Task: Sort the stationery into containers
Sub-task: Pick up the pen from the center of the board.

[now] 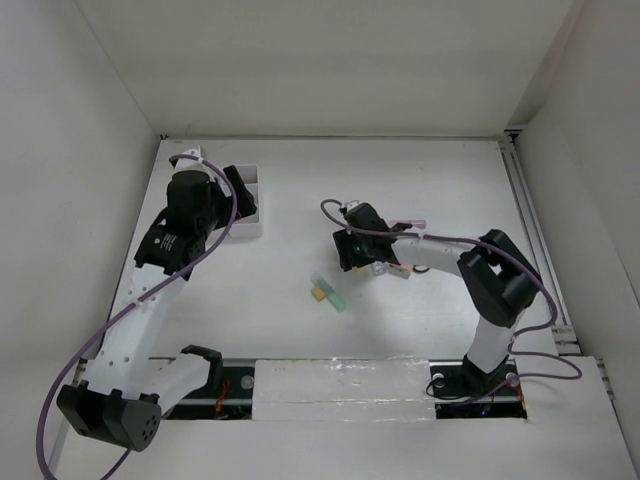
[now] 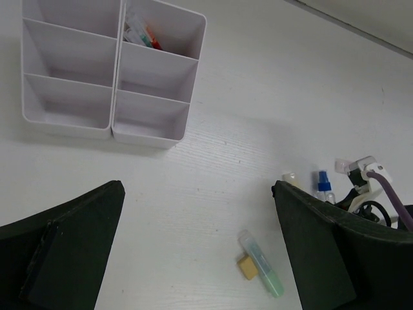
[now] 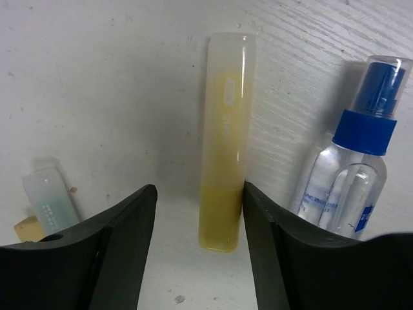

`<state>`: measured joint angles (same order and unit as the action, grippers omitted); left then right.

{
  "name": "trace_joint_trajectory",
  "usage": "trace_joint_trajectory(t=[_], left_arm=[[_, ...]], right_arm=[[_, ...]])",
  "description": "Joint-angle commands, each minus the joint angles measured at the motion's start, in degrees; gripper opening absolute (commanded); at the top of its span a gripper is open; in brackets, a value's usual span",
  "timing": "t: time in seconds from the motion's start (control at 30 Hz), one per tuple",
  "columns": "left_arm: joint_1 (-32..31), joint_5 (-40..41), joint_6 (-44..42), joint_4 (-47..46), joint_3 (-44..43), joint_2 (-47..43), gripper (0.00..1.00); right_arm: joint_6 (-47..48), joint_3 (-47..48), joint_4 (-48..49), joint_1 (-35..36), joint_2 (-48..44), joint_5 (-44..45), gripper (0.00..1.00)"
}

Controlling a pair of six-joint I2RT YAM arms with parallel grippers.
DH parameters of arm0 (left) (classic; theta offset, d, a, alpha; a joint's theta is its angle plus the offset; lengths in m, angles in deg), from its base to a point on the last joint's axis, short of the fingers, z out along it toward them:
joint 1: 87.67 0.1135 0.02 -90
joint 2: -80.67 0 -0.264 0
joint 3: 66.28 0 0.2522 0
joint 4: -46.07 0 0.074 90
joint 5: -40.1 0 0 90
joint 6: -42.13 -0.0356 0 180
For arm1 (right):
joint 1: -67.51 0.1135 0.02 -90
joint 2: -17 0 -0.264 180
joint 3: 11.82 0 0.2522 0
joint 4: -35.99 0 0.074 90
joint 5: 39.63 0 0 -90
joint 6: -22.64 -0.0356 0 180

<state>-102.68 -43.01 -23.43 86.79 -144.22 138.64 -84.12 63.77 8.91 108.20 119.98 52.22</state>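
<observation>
Pick of the yellow highlighter in progress; sorting judged to be at an early stage.

Far left corner of the table: the white organiser tray [image 2: 148, 129] has red and white small items [image 2: 139, 33] in one far compartment, and the other visible compartments show nothing. The left gripper [image 2: 198, 194] hangs over the table just beside the tray, released and holding nothing. Middle of the table, toward the near edge: the green highlighter [image 2: 261, 263] lies touching the tan eraser [image 2: 246, 266]. To the right, the right gripper [image 3: 199, 194] is lowered over the yellow highlighter [image 3: 224, 142] with jaws apart on either side, not yet clenched. The blue-capped bottle [image 3: 352, 174] lies just beside it. The next move calls for closing squarely on the highlighter without nudging the bottle, then carrying it to the tray.
</observation>
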Motion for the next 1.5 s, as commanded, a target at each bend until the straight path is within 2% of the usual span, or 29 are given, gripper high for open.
trace_joint_trajectory(t=[0.0,0.13,0.17,0.23,0.27,0.43,0.5,0.57,0.6,0.7,0.87,1.07,1.47], left_arm=[[0.06,-0.39,-0.98,-1.56,0.02,-1.64,1.00],[0.06,-1.79,-0.45,-1.56,-0.50,-1.64,1.00],[0.06,-2.41,0.24,-1.56,-0.50,-1.12,1.00],[0.06,-4.68,0.95,-1.56,-0.50,-1.11,1.00],[0.59,-5.22,1.91,-2.08,-0.50,-1.11,1.00],[0.59,-11.71,7.26,-6.20,3.08,-1.73,1.00],[0.59,-18.47,9.47,-9.19,5.46,-1.73,1.00],[0.59,-22.96,11.75,-14.98,9.66,-1.73,1.00],[0.59,-27.77,13.24,-17.36,11.08,-1.73,1.00],[0.59,-32.45,15.80,-24.57,15.13,-1.73,1.00],[-0.20,-35.89,18.26,-30.91,17.07,0.20,0.98],[-0.20,-40.19,21.16,-38.11,20.06,0.21,0.98],[-0.20,-41.26,22.48,-41.73,23.84,2.84,0.77]], right_arm=[[-1.70,0.84,-1.00,1.41,1.70,2.81,0.61],[-2.84,-0.21,-1.62,1.41,2.84,5.88,0.29],[-2.85,-0.21,-1.62,1.93,2.84,6.41,0.19],[-2.85,-0.74,-1.62,1.94,3.46,6.41,0.10],[-2.85,-0.74,-1.10,1.94,3.46,6.41,0.00],[-3.37,-2.67,1.36,1.94,-1.09,5.18,0.00],[-4.07,-3.29,3.12,1.94,-4.52,3.79,0.00],[-4.69,-4.86,4.79,2.64,-10.74,3.78,0.00],[-5.48,-4.87,6.19,2.64,-12.61,3.17,0.00],[-6.71,-5.40,7.78,4.74,-18.15,1.23,0.00],[-7.24,-3.91,9.89,7.47,-21.06,-4.21,0.00],[-7.24,-1.09,9.89,9.94,-21.59,-2.81,0.00],[-6.80,2.95,12.09,14.07,-21.15,-2.11,0.00]])
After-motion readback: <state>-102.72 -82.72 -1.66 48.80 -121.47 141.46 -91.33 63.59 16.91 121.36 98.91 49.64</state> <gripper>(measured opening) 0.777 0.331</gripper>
